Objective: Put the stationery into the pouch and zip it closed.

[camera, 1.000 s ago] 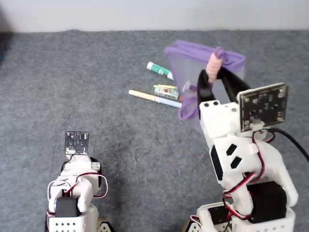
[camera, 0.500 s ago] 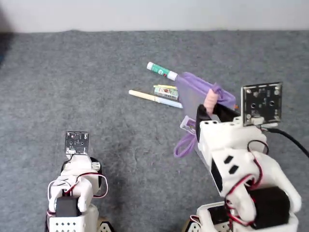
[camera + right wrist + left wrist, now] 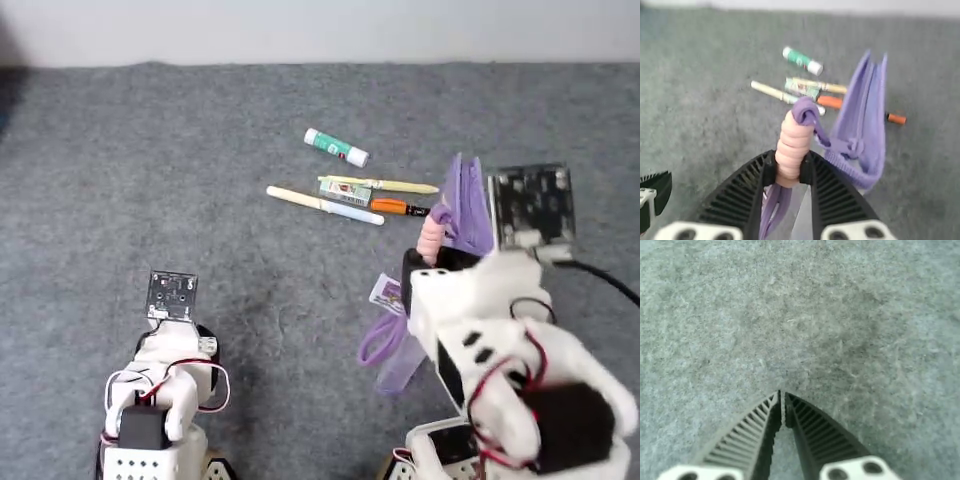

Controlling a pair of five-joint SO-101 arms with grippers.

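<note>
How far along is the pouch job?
Done: nothing; the glue stick and pens lie on the mat, outside the pouch. In hand: right gripper shut on the pink pull, pouch dangling. Idle: left gripper, shut, empty. To do: load everything, zip.

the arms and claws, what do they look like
The left arm and right arm are white shells with black motors and looped red and white wires. The left claw and right claw have black, ribbed, tapering fingers on white bases. Each wrist carries a square circuit board.

pouch (image 3: 466, 205): middle hidden under right arm (image 3: 500, 340) | orange pen (image 3: 830, 101): middle hidden behind pouch | pouch tag (image 3: 385, 291): print too small to read
</note>
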